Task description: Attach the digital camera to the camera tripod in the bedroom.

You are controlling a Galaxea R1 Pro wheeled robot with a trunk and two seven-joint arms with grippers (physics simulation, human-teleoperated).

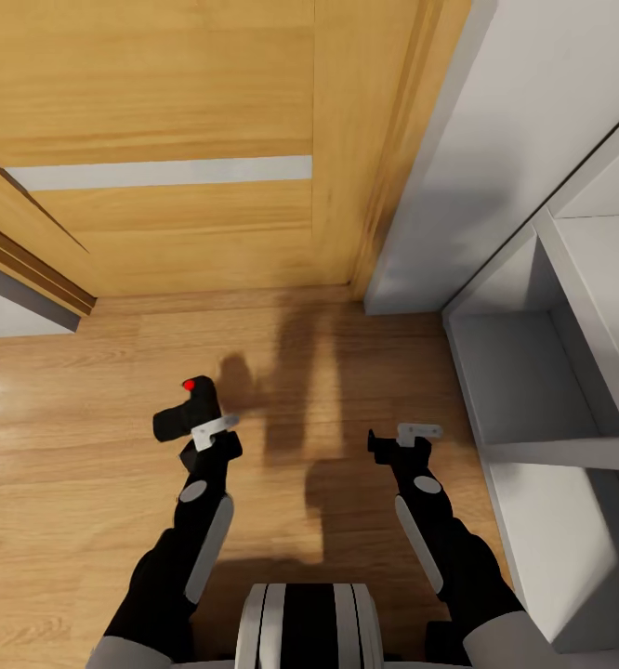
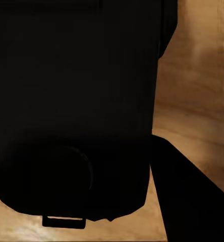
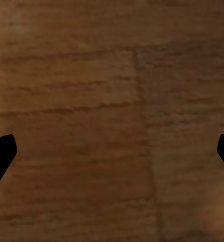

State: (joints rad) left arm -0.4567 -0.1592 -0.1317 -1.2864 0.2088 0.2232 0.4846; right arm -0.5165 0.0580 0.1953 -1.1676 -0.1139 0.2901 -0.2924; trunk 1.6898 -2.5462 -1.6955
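The digital camera point(image 1: 181, 414), a small black body with a red dot on top, hangs above the light wood floor point(image 1: 86, 409) with my left gripper point(image 1: 207, 435) shut on it. Up close in the left wrist view the camera's dark body point(image 2: 71, 101) blocks most of the picture, with one black finger point(image 2: 190, 201) beside it. My right gripper point(image 1: 390, 442) is held level with the left one, open and empty; the right wrist view has its fingertips far apart over bare floor point(image 3: 112, 101). The camera tripod is out of view.
A wooden door point(image 1: 179, 139) with a pale stripe stands straight ahead. A white open shelf unit point(image 1: 542, 390) runs along the right, close to my right arm. A grey wall corner point(image 1: 12, 307) sits at the left.
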